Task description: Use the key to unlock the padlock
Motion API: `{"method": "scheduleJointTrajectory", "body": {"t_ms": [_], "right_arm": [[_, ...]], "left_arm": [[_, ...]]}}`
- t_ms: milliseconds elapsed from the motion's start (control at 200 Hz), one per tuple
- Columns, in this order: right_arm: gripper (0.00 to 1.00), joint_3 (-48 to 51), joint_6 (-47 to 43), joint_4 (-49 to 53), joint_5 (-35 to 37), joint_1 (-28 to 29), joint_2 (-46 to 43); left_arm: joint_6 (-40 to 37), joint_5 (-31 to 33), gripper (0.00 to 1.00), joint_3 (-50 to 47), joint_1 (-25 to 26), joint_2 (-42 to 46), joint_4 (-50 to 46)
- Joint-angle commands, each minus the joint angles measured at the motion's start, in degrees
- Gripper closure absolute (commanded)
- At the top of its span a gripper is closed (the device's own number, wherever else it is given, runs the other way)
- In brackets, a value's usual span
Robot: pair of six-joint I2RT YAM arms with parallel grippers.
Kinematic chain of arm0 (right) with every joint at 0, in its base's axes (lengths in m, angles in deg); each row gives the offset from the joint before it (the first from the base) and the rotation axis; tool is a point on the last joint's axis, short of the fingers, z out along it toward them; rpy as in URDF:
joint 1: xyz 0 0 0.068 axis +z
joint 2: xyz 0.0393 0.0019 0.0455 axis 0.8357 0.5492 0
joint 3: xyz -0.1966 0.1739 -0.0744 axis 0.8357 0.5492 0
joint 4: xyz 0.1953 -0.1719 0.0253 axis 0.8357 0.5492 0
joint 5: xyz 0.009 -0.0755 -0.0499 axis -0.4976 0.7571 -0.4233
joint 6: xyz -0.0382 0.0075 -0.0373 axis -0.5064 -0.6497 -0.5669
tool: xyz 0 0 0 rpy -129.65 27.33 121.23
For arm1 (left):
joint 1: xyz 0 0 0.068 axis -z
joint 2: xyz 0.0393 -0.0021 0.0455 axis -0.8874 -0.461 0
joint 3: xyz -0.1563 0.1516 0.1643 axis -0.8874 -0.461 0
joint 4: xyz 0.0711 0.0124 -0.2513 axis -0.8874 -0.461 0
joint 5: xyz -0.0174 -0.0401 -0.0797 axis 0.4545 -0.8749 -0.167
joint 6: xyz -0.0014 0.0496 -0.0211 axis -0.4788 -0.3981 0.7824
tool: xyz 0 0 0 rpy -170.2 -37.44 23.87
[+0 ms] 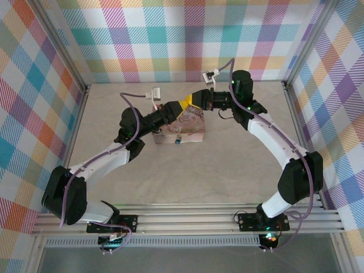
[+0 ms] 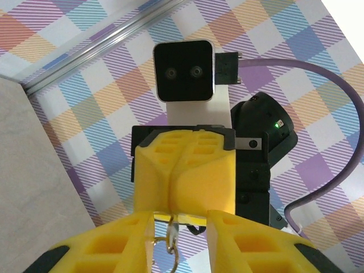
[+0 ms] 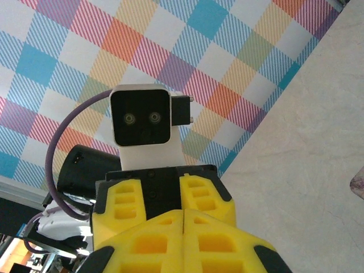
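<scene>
Above the box (image 1: 196,132), your left gripper (image 2: 181,242) faces your right gripper (image 3: 185,219) tip to tip.
Left fingers stand apart and right fingers are pressed together; the padlock (image 1: 178,140) sits at the box's near edge; a small metal ring (image 2: 168,245) hangs between your left fingers.

Pose: left arm (image 1: 108,162) runs from its base at the near left up and rightward toward mid-table. The right arm (image 1: 273,136) climbs from the near right to the far side, then bends back leftward at the wrist, so the two grippers face each other tip to tip. State: left gripper (image 2: 181,222) has its jaws parted, with a clear gap between its yellow fingers (image 2: 244,242), while right gripper (image 3: 183,215) has its fingers pressed together along one seam, its tips right at the mouth of the left one's jaws.
</scene>
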Motion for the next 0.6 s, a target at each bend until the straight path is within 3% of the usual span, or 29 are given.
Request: {"method": "scheduleJointTrajectory", "body": {"t_ms": [0,115,425,595], "right_arm": [[1.00,0.4,0.6,-2.7,0.5,0.7,-1.7],[1.00,0.8,0.6,-2.7,0.9,0.9,-2.1],[1.00,1.8,1.1,-2.7,2.3,1.0,-3.0],[1.00,1.8,1.3,-2.5,2.6,1.5,-3.0]], "left_arm": [[0.8,0.3,0.70,0.6,0.6,-0.5,3.5],[0.9,0.2,0.74,0.5,0.8,-0.5,3.6],[0.6,1.3,1.00,-1.0,0.9,0.9,2.4],[-0.5,1.8,1.00,-1.4,0.9,2.1,0.6]]}}
